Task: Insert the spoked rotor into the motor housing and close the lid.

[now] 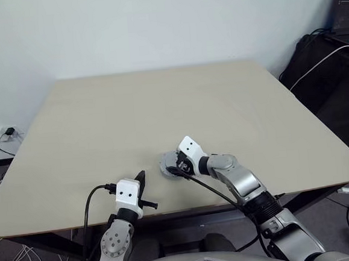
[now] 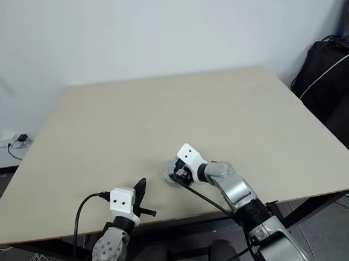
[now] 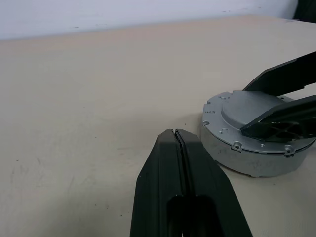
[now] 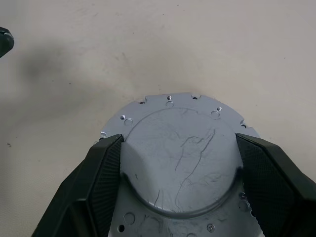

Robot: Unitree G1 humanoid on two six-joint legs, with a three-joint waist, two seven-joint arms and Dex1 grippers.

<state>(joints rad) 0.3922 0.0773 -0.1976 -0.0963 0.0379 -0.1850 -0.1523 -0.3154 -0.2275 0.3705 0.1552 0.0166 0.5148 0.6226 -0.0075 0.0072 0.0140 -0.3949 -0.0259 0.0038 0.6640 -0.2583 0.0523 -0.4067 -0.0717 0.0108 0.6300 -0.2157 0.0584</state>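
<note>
The round silver-grey metal lid (image 4: 180, 148) is showing its smooth face with a raised, scratched centre and a flat rim dotted with small screw holes; it is sitting atop a low silvery round body, lying flat near the desk's front edge, roughly midway along it. The pale beige wooden desk (image 1: 160, 107) is lying bare around it, and nothing is standing between the lid and either arm; dark bags and cables are lying on the floor past the desk's right edge. The right claw (image 4: 180, 170) is gaping wide, its two black fingers (image 4: 101, 177) pressing against opposite sides of the lid's raised centre. The left claw (image 3: 177, 136) is clenched tight on nothing, hovering just beside the lid
</note>
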